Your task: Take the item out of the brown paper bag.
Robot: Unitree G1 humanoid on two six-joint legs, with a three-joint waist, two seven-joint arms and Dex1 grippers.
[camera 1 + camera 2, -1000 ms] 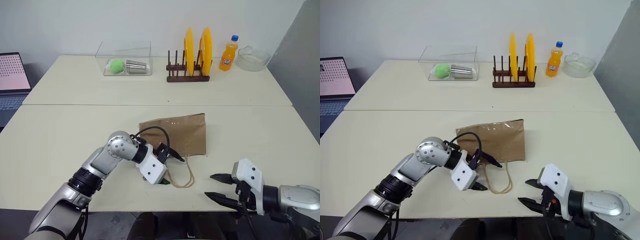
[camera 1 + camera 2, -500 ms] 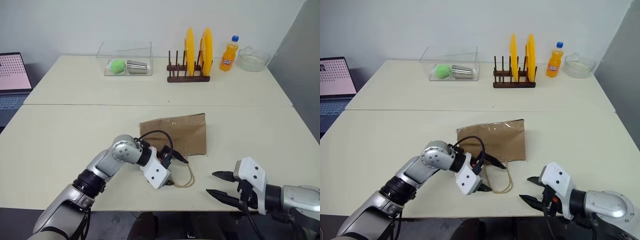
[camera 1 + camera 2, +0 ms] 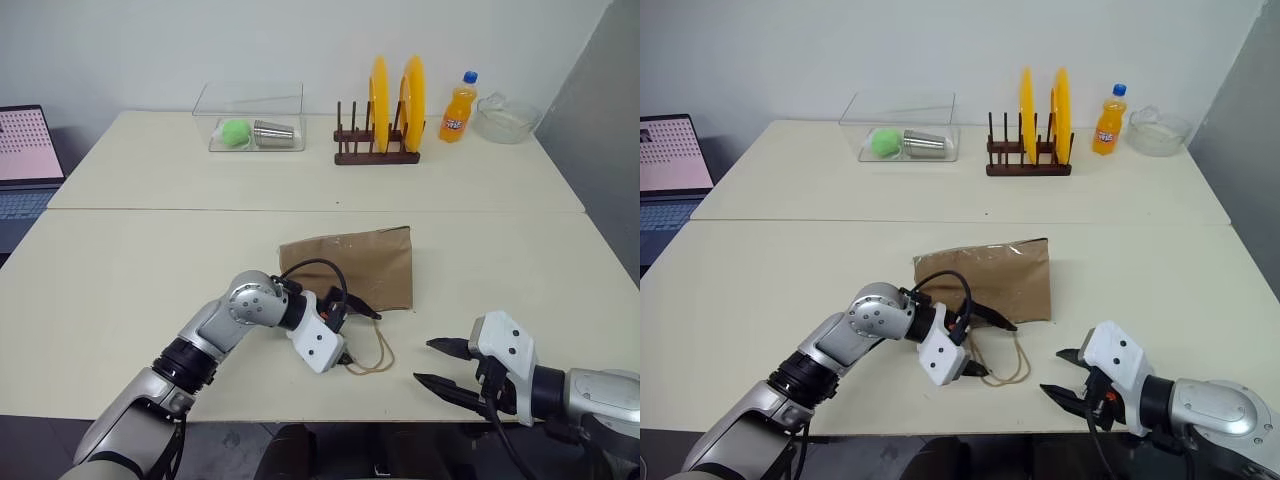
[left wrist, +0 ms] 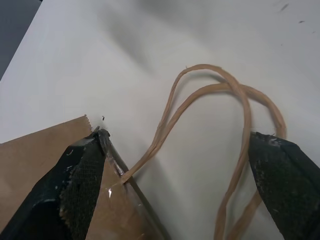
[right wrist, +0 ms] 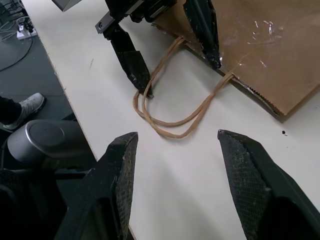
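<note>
The table [image 3: 120, 290] carries the bag [image 3: 355, 268], lying flat near its front edge, the item hidden from sight. The left arm bends in across it, its gripper [image 3: 355, 335] spread wide at the bag's mouth, one finger on the paper, the other by the handles [image 3: 370, 355]. The right gripper [image 3: 440, 365] hovers part-open, empty, near the front edge

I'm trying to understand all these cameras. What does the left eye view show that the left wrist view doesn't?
Left eye view alone: the plate rack, orange soda bottle, clear box, laptop and the open right gripper. Left wrist view alone: a fingertip at the bag's torn corner, close up. Both: the brown bag, its string handles, the open left gripper and the table.
</note>
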